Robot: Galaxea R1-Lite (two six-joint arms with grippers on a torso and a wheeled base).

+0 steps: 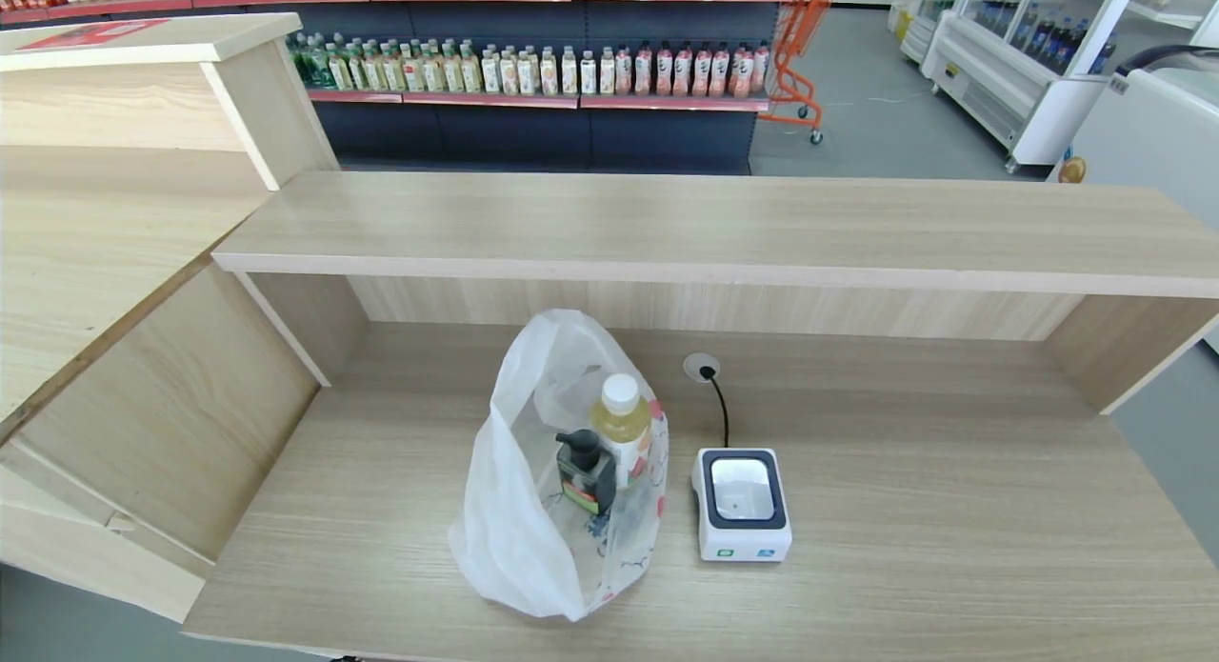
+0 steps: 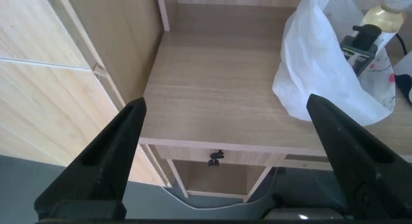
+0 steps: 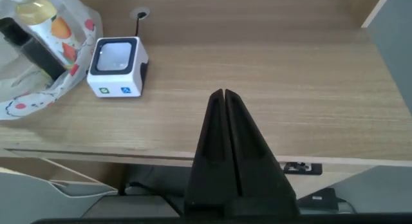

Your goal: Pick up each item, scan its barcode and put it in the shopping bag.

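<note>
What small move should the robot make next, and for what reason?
Probably none beyond holding both arms back: the juice bottle and the dark pump bottle already stand inside the shopping bag beside the scanner. The left gripper is open and the right gripper shut, each holding nothing.

Left gripper (image 2: 226, 103) jaws spread wide; right gripper (image 3: 223, 94) jaws pressed together.

Bright, even light falls from overhead on my counter (image 1: 905, 519); shadows are faint and soft, deepest under the raised ledge (image 1: 714, 229). The glass of the scanner (image 1: 742, 502) shows pale glare. Straight edges bow toward my head view's corners.
</note>
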